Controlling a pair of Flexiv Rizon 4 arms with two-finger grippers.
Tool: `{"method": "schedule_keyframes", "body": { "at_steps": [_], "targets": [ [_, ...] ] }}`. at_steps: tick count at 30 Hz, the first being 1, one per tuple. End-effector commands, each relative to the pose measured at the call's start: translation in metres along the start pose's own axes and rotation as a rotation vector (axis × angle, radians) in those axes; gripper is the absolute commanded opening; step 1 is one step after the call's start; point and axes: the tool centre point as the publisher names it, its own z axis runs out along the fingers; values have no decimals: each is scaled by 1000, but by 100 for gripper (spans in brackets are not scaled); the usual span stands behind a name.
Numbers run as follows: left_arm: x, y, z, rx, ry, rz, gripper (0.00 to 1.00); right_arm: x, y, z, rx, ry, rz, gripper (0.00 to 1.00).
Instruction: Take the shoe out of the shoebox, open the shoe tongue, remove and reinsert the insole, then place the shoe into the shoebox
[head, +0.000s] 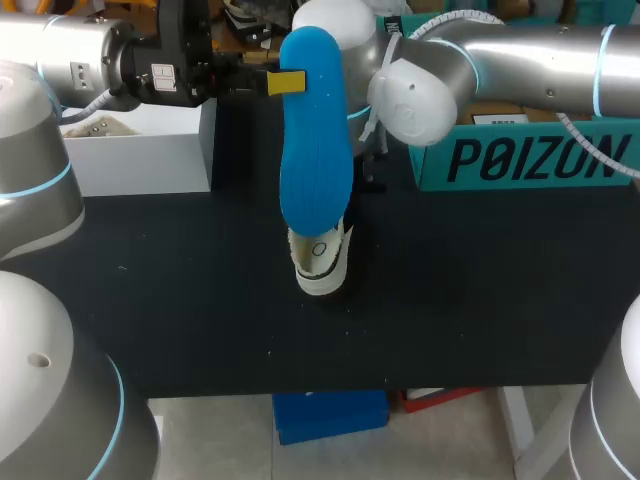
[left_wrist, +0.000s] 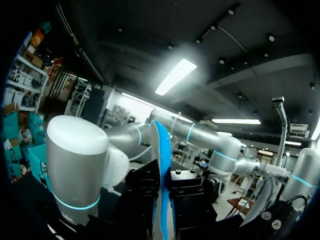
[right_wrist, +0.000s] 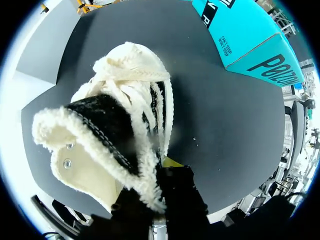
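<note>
Black tabletop (head: 150, 300) is taking up most of the head view, w/ the teal shoebox (head: 530, 155) sitting at its far right and a white box (head: 140, 150) at far left. The shoe (head: 320, 265) is standing on the table near the middle, well apart from the shoebox, so the take-out step is looking done. The blue insole (head: 314, 140) is hanging upright above the shoe. Its lower end is overlapping the shoe's opening in the head view, but it's still well above the shoe. The left gripper (head: 285, 83) is pinching the insole near its upper end, jaws closed narrow on the thin edge. In the left wrist view the insole is running edge-on between the two black fingers. The right gripper (right_wrist: 160, 185) is sitting low at the shoe's fleecy collar, and its jaws are looking closed on that rim. One yellow tip is showing outside it, and the other finger is mostly hidden, so that's a judgement. The shoe mouth is gaping wide w/ laces loose, so tongue-open and insole-out are prob. done too. Remaining, judging by this: insole going back in and seating flat, then the shoe going into the shoebox. Approx. halfway through.
</note>
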Motion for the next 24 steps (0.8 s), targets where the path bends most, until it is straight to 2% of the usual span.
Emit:
{"method": "schedule_keyframes", "body": {
  "at_steps": [1, 6, 7, 8, 14, 19, 24],
  "targets": [
    [1, 1, 1, 2, -4, 1, 0, -1, -1, 7, 5, 11, -3, 0],
    [1, 1, 1, 2, -4, 1, 0, -2, -3, 15, 12, 21, 0, 0],
    [1, 1, 1, 2, -4, 1, 0, -2, -4, 17, 14, 23, 0, 37],
    [1, 1, 1, 2, -4, 1, 0, -2, -5, 18, 18, 25, 0, 100],
    [1, 1, 1, 2, -4, 1, 0, -11, -9, 18, 12, 15, -1, 100],
    [1, 1, 1, 2, -4, 1, 0, -23, -8, 8, 14, -26, 17, 100],
    [1, 1, 1, 2, -4, 1, 0, -37, -6, -6, 9, -10, 46, 100]
  ]
}}
